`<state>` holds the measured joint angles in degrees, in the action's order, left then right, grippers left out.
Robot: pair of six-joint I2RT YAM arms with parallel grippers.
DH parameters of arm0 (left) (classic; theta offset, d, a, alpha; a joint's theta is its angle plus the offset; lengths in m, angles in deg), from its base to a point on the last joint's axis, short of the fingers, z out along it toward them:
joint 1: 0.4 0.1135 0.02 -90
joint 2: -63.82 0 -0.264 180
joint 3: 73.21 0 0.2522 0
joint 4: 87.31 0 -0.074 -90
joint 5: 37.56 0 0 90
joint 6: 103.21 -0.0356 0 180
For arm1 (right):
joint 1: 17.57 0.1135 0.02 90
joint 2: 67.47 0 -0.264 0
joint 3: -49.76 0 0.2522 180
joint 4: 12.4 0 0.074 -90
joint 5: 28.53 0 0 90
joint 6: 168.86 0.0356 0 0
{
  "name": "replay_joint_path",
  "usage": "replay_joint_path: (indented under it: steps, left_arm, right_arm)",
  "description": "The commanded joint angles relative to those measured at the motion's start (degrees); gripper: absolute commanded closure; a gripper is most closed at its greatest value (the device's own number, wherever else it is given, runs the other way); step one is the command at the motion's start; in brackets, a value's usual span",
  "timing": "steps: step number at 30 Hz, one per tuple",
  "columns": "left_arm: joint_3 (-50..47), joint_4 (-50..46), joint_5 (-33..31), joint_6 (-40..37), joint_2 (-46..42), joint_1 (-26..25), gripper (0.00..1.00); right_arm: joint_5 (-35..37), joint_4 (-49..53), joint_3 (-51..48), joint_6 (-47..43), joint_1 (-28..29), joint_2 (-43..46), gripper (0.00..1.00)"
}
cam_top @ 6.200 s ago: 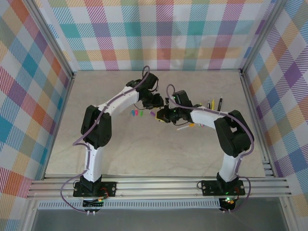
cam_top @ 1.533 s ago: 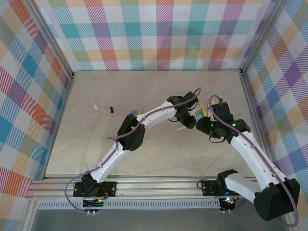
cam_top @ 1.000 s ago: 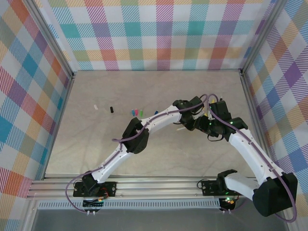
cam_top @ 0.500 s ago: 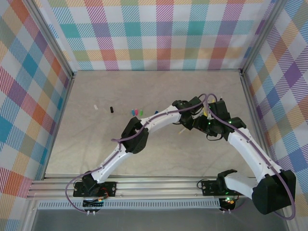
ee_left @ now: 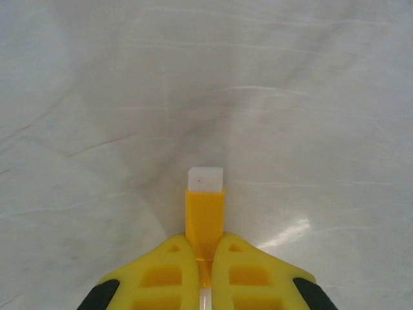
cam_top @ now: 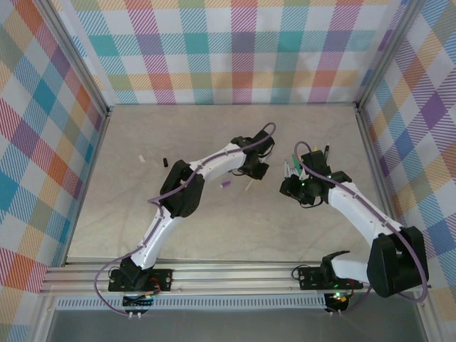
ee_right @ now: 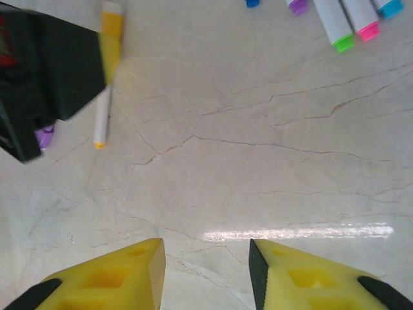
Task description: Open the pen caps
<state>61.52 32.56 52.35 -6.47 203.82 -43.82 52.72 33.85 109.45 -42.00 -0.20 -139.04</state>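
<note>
L gripper (ee_left: 204, 243) pinched on white pen (ee_right: 101, 116), yellow cap (ee_left: 205, 213) poking past its tips; R gripper (ee_right: 206, 258) spread, near L gripper's right; purple cap (cam_top: 226, 184) beside L gripper.

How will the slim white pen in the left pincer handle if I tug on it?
Probably stiff: the pen runs straight past both sides of the left pincer with no sag. Likely light, being so thin. It could slide lengthwise, since the shut fingers pinch a smooth yellow section near one end.
</note>
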Motion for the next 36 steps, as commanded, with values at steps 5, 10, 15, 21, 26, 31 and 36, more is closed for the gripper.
replay_joint_path:
  steps: [5, 10, 15, 21, 26, 31, 36]
  left_arm:
    - [-0.8, -8.1, 0.2, 9.3, -1.4, 3.8, 1.0]
    - [-1.7, -7.8, 7.1, 15.1, -3.6, 6.3, 1.0]
    - [-2.9, -6.7, 11.4, 16.7, -6.0, 6.8, 1.0]
    - [-5.4, -3.4, 17.1, 19.3, -8.4, 6.7, 1.0]
    - [-5.9, -2.1, 19.0, 20.6, -9.6, 6.8, 1.0]
    - [-5.0, -3.3, 17.1, 20.7, -9.3, 6.8, 1.0]
    - [-6.2, -3.7, 14.3, 20.7, -10.2, 6.5, 1.0]
  right_arm:
    - [-4.9, -6.5, 1.2, -0.7, 3.8, -6.7, 0.59]
    - [-10.4, -17.3, 0.6, 2.2, 5.6, -11.3, 0.54]
    - [-13.7, -25.5, 1.1, 4.8, 5.7, -15.2, 0.51]
    - [-19.4, -34.4, 1.7, 8.5, 5.9, -20.6, 0.5]
    - [-21.2, -39.1, 2.5, 11.2, 6.5, -23.0, 0.49]
    - [-16.6, -33.5, 4.5, 8.8, 6.4, -22.2, 0.51]
    - [-7.6, -19.1, 10.6, 2.9, 4.4, -19.2, 0.51]
